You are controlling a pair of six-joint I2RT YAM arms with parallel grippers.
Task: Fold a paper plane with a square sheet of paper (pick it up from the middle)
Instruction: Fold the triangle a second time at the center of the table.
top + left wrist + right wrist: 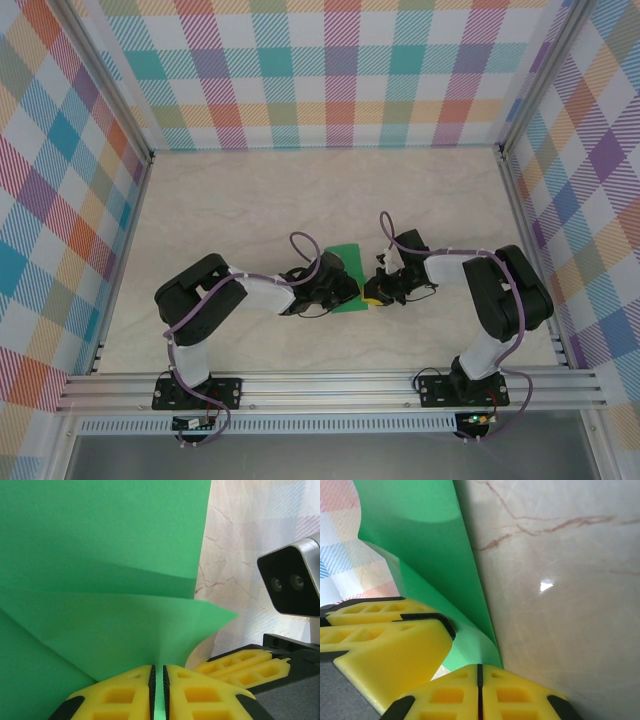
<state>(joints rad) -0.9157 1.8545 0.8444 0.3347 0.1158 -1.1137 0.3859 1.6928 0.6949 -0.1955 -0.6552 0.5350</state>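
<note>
1. From overhead, you find the green sheet of paper (345, 260) near the middle of the pale marbled counter (250, 210). It is lifted between the two arms rather than lying flat.
2. Your left arm comes in from 7 o'clock and your right arm from 5 o'clock. Their tips meet at the sheet's right edge, just beside each other.
3. Your left end effector (159, 672) is slightly open at the sheet. In the left wrist view a thin green strip shows in the slit between its yellow fingers (120, 695), and the paper rises from there toward 12 o'clock.
4. In that view the sheet has a crease running across it, and one pointed flap sticks out toward 3 o'clock.
5. Your right end effector (480, 672) is clenched, its two yellow fingers pressed together with no gap.
6. In the right wrist view the sheet's edge runs down from 11 o'clock to those fingertips. No green shows in the seam, so you cannot tell whether the paper is nipped there or only touching.
7. The left end effector's fingers lie at 9 o'clock in the right wrist view, just beside the paper.
8. The checked wall (330, 70) stands at 12 o'clock, well apart from the sheet.
</note>
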